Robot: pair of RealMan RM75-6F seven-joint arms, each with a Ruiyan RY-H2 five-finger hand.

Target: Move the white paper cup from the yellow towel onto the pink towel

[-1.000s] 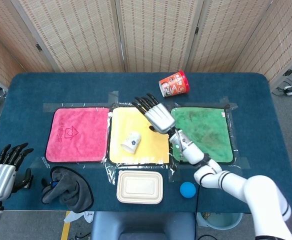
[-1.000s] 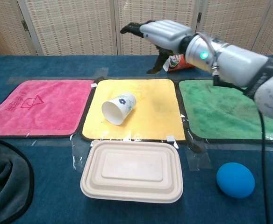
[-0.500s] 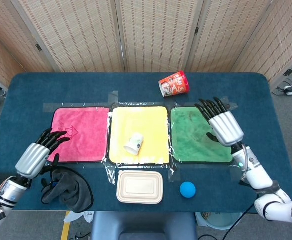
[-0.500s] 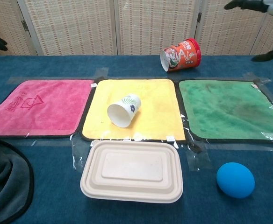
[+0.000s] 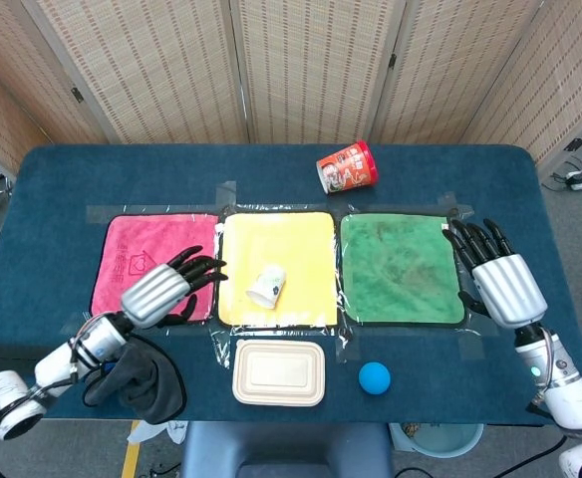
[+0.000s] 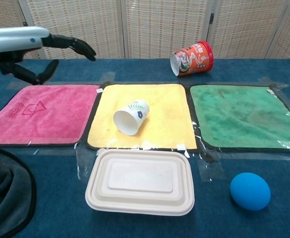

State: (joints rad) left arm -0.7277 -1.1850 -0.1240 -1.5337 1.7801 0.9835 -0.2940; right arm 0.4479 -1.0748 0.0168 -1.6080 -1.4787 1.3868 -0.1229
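Note:
The white paper cup lies on its side on the yellow towel, its mouth facing the table's front. The pink towel lies just left of the yellow one. My left hand hovers open over the pink towel's right part, fingers spread and pointing toward the cup, a short way left of it. My right hand is open beyond the green towel's right edge, holding nothing; the chest view does not show it.
A green towel lies right of the yellow one. A red cup lies at the back. A cream lidded box, a blue ball and a dark cloth sit along the front.
My left hand has come in from the front left to over the pink towel near the cup. My right hand has drawn back from the yellow towel to the table's right side. The cup rolled slightly.

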